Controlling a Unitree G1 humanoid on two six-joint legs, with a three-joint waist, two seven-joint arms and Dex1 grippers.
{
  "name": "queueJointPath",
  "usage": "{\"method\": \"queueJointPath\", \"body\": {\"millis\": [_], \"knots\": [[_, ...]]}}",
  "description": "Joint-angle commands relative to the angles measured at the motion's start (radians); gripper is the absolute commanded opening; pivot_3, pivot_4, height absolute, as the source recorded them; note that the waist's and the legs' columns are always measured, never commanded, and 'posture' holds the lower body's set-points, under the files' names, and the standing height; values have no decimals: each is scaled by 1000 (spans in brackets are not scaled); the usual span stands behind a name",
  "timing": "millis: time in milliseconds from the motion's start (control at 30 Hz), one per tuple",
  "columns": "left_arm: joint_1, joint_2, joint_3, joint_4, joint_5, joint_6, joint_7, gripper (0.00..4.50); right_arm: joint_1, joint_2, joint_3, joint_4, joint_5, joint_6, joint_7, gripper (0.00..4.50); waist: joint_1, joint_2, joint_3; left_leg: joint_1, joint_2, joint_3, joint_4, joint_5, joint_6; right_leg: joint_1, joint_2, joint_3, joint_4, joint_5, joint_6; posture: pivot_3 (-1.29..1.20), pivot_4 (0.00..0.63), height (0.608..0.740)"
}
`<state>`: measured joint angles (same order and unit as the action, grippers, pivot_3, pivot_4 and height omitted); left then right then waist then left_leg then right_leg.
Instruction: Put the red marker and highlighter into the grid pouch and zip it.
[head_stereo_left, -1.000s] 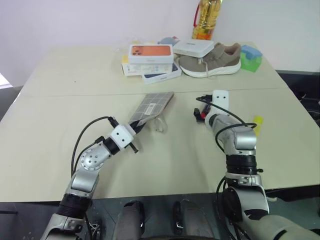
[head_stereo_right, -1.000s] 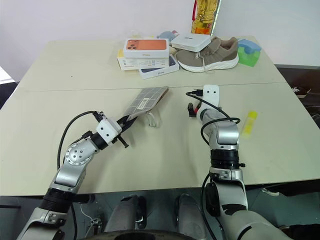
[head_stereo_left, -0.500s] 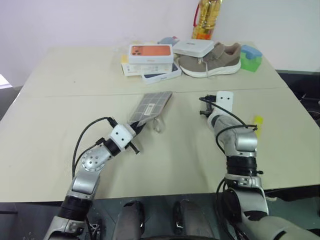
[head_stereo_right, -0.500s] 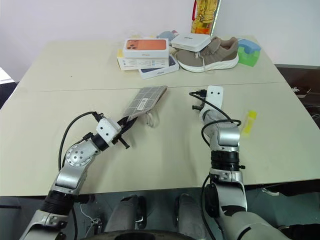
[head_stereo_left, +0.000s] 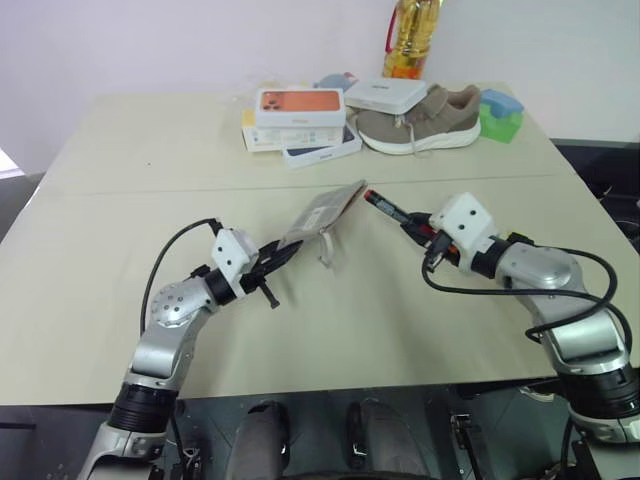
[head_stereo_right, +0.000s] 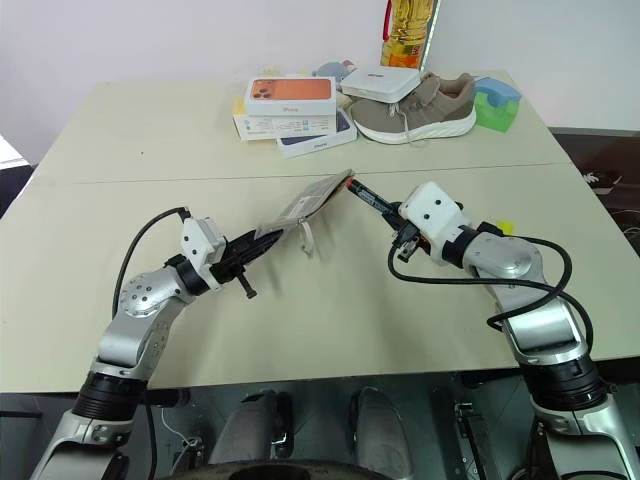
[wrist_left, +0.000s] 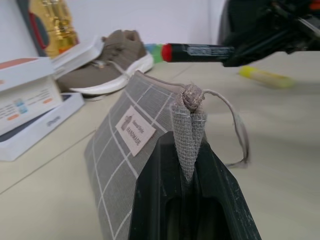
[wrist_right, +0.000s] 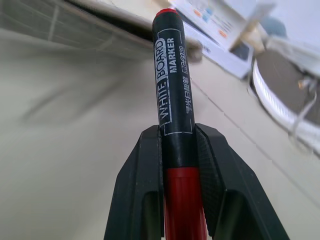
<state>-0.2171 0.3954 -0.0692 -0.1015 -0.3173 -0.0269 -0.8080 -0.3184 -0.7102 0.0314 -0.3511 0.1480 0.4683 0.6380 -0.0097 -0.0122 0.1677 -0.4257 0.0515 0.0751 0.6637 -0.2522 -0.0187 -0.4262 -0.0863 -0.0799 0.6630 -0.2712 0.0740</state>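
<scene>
The grid pouch is grey with white lines and a small label. It hangs tilted above the table, its far end higher. My left gripper is shut on the fabric tab at the pouch's near end. My right gripper is shut on the red marker, held off the table. The marker's red end points at the pouch's far end, close to its edge. The pale-yellow highlighter lies on the table beyond the right arm.
At the table's back stand stacked phone boxes, a flat white box, a brown shoe, a green-blue block and a yellow bottle. A loop of cord dangles from the pouch.
My right gripper shut on the red marker, lifted it off the table, drew back to the right and turned it toward the pouch. The left wrist rolled, tilting the pouch.
</scene>
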Motion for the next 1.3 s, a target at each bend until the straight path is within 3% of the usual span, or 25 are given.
{"method": "queueJointPath", "body": {"millis": [33,1300], "knots": [[-2,4,0,-32,-16,-17,-25,0,-10,-18,-1,-39,-13,-24,22,375,1,0,0,0,0,0,0,0,0,0,0,0,0,0,0,0,150,724],[38,-3,0,-76,-2,-20,-20,0,24,-20,-37,51,-63,-86,33,375,2,0,0,0,0,0,0,0,0,0,-1,0,0,0,0,0,150,724]]}}
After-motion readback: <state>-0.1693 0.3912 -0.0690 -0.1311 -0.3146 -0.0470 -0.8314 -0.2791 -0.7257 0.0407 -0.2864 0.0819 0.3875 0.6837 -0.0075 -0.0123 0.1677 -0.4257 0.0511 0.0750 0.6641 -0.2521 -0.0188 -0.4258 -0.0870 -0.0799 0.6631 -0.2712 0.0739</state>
